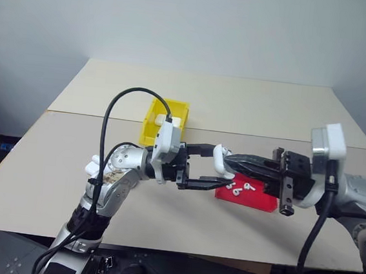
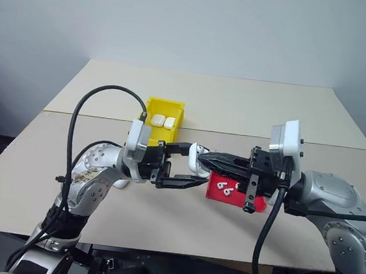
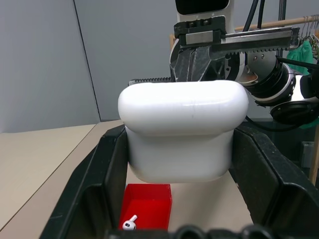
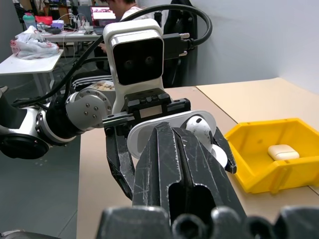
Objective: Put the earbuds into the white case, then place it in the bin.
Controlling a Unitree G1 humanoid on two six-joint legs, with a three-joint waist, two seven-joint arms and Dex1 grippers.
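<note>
While my left gripper (image 2: 190,167) is clamping the small glossy white rounded plastic case (image 3: 183,130) in mid-air above the beige table (image 1: 51,157), my right gripper (image 4: 187,149), its fingers pressed together, is empty beside a tiny white stemmed earbud (image 4: 198,125) sitting in the open case. I am judging that a slight misalignment could let the earbud slip and fall toward the flat red tray (image 2: 219,193) below, well short of the bright yellow rectangular plastic bin (image 2: 151,126) behind.
</note>
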